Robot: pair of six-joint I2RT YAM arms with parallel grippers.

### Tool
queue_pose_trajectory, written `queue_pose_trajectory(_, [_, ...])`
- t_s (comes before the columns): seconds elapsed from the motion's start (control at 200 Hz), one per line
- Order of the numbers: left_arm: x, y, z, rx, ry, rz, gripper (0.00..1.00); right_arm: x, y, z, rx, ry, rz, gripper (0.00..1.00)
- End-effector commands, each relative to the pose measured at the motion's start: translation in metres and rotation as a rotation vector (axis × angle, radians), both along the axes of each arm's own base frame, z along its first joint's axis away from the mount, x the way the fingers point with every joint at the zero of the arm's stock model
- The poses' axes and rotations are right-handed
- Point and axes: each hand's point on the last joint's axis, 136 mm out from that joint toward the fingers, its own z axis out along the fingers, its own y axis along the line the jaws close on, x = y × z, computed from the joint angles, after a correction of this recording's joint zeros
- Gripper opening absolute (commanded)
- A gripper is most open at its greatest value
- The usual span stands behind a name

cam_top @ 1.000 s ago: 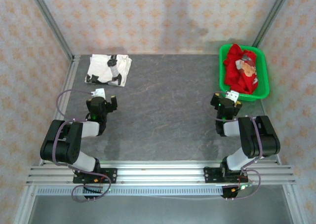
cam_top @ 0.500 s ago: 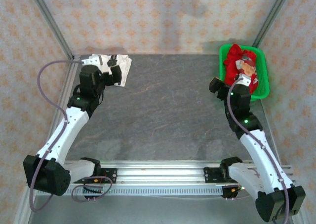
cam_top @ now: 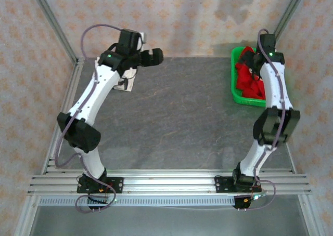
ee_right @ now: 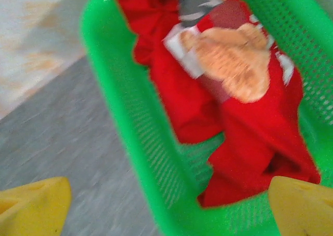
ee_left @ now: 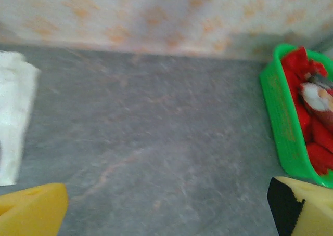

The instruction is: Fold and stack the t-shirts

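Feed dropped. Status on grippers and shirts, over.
Left gripper, right gripper open, empty. Red shirt bunched in green basket, under right gripper. White shirt on table. Nothing blocking.

Grey table [cam_top: 182, 106] — white shirt [ee_left: 13, 111], green basket [ee_left: 283, 121]

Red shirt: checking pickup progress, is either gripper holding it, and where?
Nothing is held: right gripper open above the red shirt in its basket, left gripper open too.
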Motion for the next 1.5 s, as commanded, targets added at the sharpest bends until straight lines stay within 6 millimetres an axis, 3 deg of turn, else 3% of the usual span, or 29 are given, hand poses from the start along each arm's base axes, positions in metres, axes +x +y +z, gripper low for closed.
queue_pose_trajectory(0.0, [-0.019, -0.019, -0.008, -0.045, 0.088, -0.079, 1.0, -0.004, -0.035, -0.036, -0.099, 0.198, -0.033, 0.95])
queue_pose_trajectory(0.21, [-0.039, -0.026, -0.026, -0.083, 0.122, -0.121, 1.0, 0.019, -0.082, -0.086, -0.173, 0.263, -0.072, 0.9])
queue_pose_trajectory(0.48, [-0.065, -0.009, -0.029, -0.064, 0.116, -0.087, 1.0, 0.037, -0.108, -0.128, -0.219, 0.297, -0.079, 0.72])
queue_pose_trajectory(0.565, [-0.067, -0.001, -0.024, -0.037, 0.098, -0.067, 1.0, 0.044, -0.114, -0.133, -0.235, 0.284, -0.097, 0.58])
queue_pose_trajectory(0.676, [-0.066, 0.008, -0.019, -0.014, 0.087, -0.046, 1.0, 0.058, -0.115, -0.121, -0.223, 0.224, -0.103, 0.24])
queue_pose_trajectory(0.771, [-0.064, 0.014, -0.015, -0.012, 0.075, -0.026, 1.0, 0.07, -0.105, -0.087, -0.15, 0.091, -0.116, 0.05])
queue_pose_trajectory(0.851, [-0.06, 0.017, -0.012, -0.022, 0.057, -0.01, 1.0, 0.082, -0.082, -0.044, -0.06, -0.08, -0.094, 0.0])
queue_pose_trajectory(0.931, [-0.056, 0.019, -0.007, -0.035, 0.033, -0.002, 1.0, 0.092, -0.043, 0.005, -0.005, -0.267, -0.016, 0.0])
queue_pose_trajectory(1.051, [-0.047, 0.021, 0.001, -0.059, 0.003, 0.011, 1.0, 0.09, 0.02, 0.069, 0.021, -0.42, 0.107, 0.0])
queue_pose_trajectory(1.171, [-0.039, 0.022, 0.015, -0.083, -0.031, 0.016, 1.0, 0.077, 0.062, 0.14, 0.028, -0.565, 0.178, 0.0])
queue_pose_trajectory(1.311, [-0.031, 0.026, 0.037, -0.103, -0.084, 0.026, 1.0, 0.054, 0.106, 0.241, 0.122, -0.778, 0.304, 0.0])
queue_pose_trajectory(1.496, [-0.027, 0.053, 0.077, -0.117, -0.176, 0.086, 1.0, 0.0, 0.187, 0.368, 0.381, -1.065, 0.56, 0.0])
